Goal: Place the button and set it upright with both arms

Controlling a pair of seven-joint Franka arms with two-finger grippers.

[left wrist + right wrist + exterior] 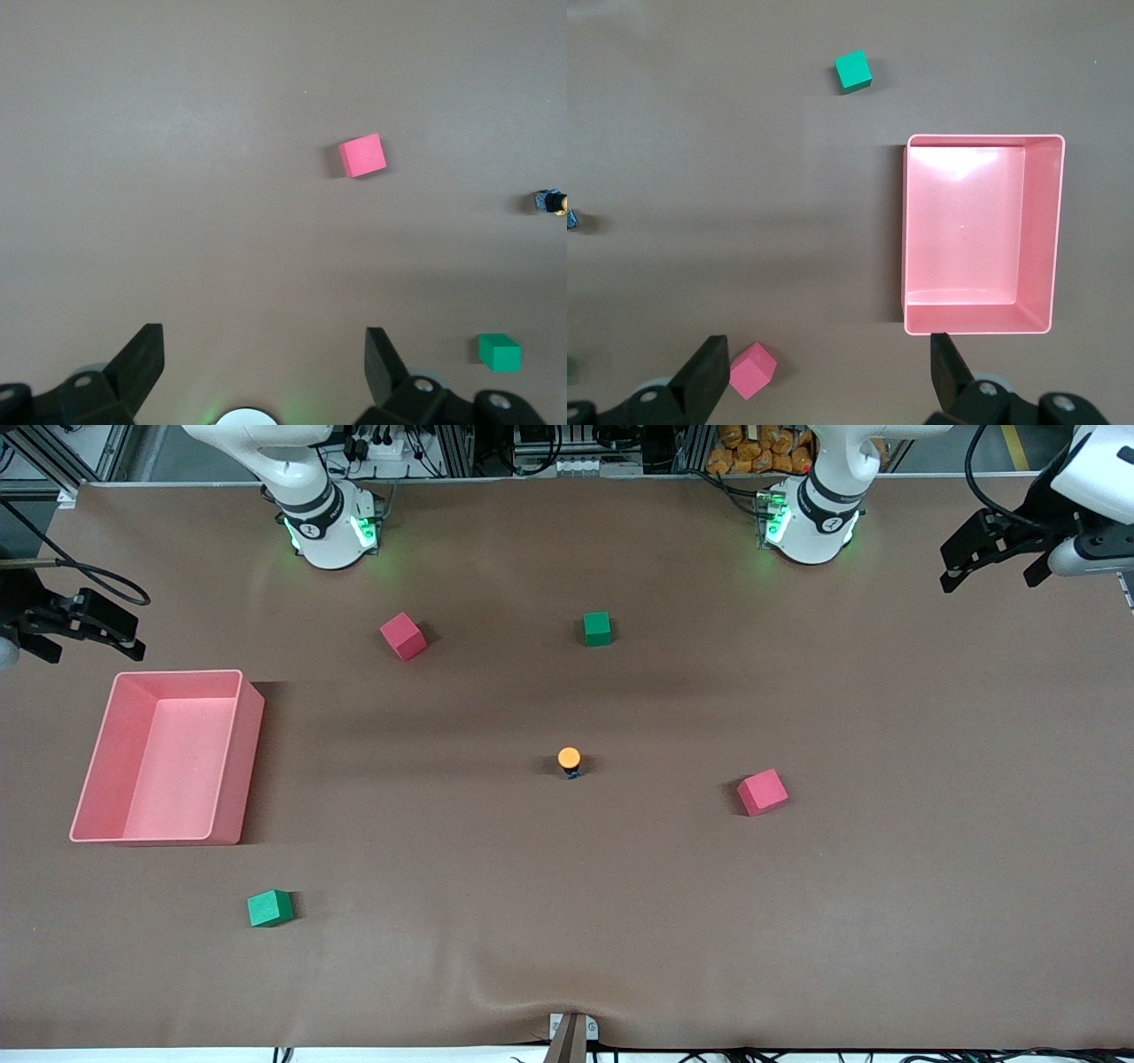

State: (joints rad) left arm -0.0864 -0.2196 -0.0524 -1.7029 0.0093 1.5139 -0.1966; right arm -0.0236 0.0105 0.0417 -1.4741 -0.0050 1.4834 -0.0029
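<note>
Both pincers hung spread wide and carried nothing. Up over the left arm's end of the table, close to the edge where the bases stood, the left gripper (992,558) waited; its wrist view showed the fingers (137,363) well apart over bare brown cloth. Its partner, the right gripper (84,631), hovered over the right arm's end of the table, high up and just to the base side of the pink bin (106,815), with the fingers (709,372) equally wide.

Well away from every edge and corner, about the middle of the table (567,921), stood the button (569,762). It looked upright already, orange cap on top and the dark body showing just beneath it. Neither gripper was near it.

Around it, all well apart from it, lay four foam cubes: a red cube (403,636) and a green cube (597,629) closer to the base edge, another red cube (762,792) toward the left arm's end, and another green cube (269,908) nearer the front edge, toward the right arm's corner.

Judging by its looks, the button would be light and hard, a stiff plastic piece with a smooth round body that could roll or twist out of a loose pinch. Being so small and narrow, it would tip at a slight nudge. The best hold seemed to be across the cylindrical body below the cap, fingers coming straight down and closing gently, since the cap itself might depress or slide.
</note>
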